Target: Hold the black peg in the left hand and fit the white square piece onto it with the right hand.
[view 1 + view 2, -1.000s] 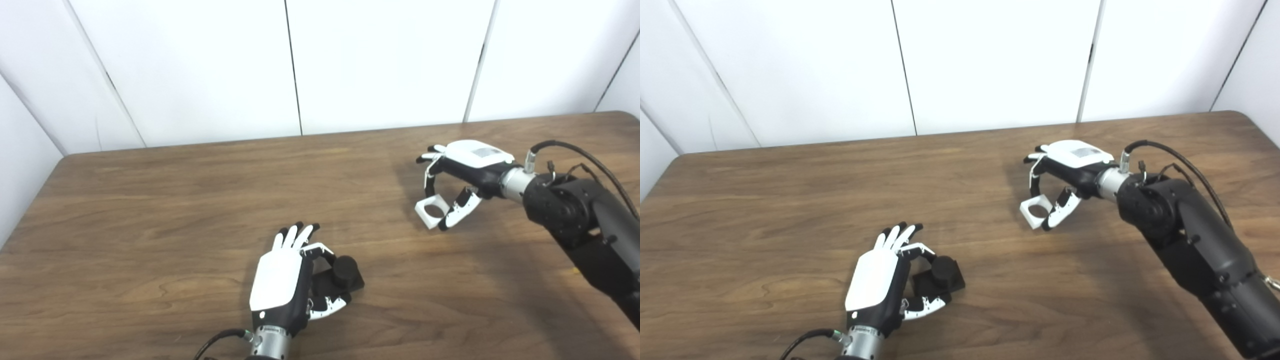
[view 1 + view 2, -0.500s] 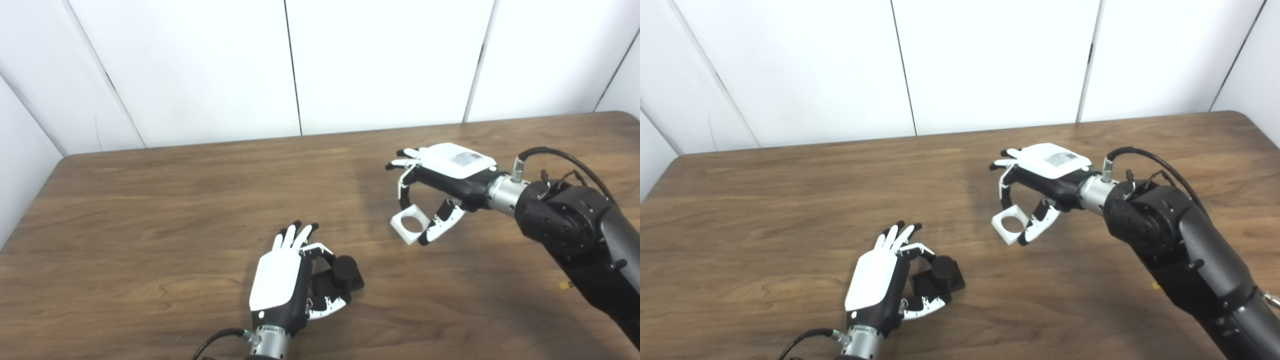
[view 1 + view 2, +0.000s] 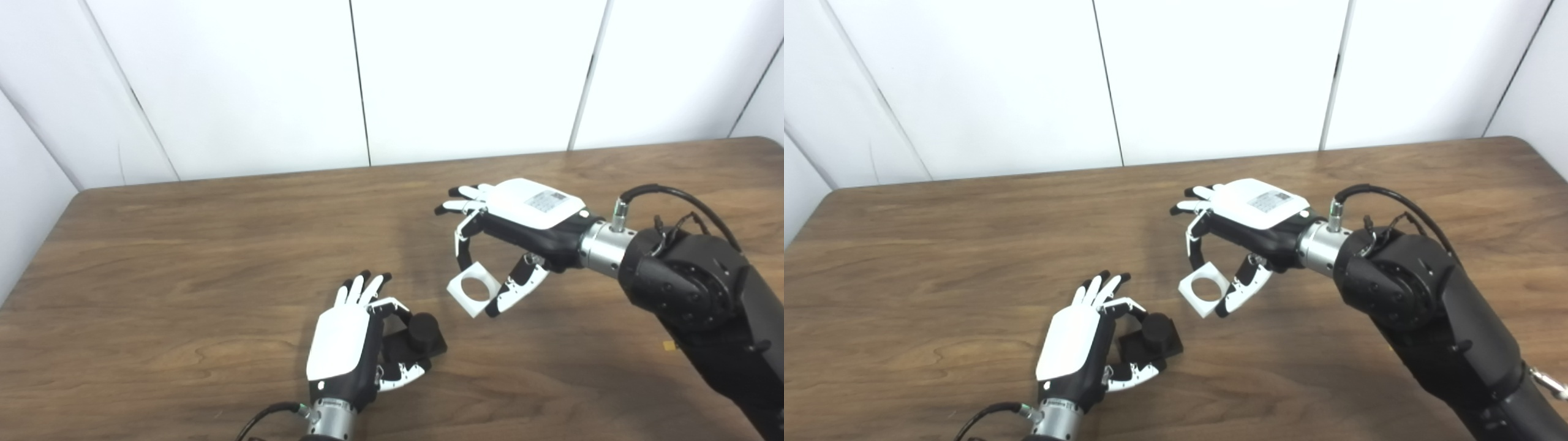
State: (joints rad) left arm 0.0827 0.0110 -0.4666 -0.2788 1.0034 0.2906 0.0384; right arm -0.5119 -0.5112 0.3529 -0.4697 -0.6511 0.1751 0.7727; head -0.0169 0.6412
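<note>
1. A humanoid robot's left hand (image 3: 346, 349) rests on a brown wooden table (image 3: 184, 257), its fingers curled around the black peg (image 3: 422, 335), a short round stub standing upright on a square black base.
2. The peg's base lies flat on the table, pinched between the thumb at the near side and a bent finger at the far side; the remaining fingers point straight away from the camera.
3. The right hand (image 3: 1249, 226) hangs above the table, up and to the right of the peg, palm turned downward.
4. Between thumb and one finger it holds the white square piece (image 3: 1203, 290), a block with a round hole through its middle; the other fingers are spread out toward the left.
5. The white piece sits tilted, near the peg but clear of it, one corner pointing down. That corner does not touch the table.
6. White wall panels (image 3: 478, 73) stand behind the table's far edge.
</note>
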